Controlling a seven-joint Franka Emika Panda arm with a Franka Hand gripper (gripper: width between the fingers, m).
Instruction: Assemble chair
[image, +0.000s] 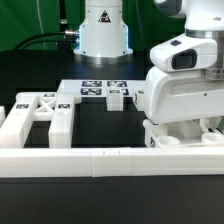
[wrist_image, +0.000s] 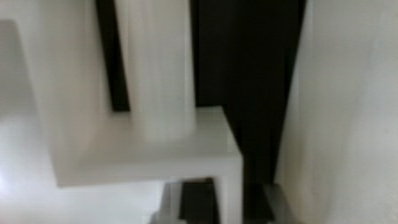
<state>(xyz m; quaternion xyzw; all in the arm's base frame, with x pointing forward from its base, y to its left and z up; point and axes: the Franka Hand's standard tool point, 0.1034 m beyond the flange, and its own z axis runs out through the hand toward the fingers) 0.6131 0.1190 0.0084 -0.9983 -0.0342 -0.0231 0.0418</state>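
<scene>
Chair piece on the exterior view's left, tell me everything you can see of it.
This chair piece is white, matte plastic by its look, built of blocky bars joined into an open frame with dark gaps between them. Small black-and-white square tags sit on its top faces. It lies flat on the dark table, on the exterior view's left; its near ends seem to meet the low white border rail. Nothing grips it.
</scene>
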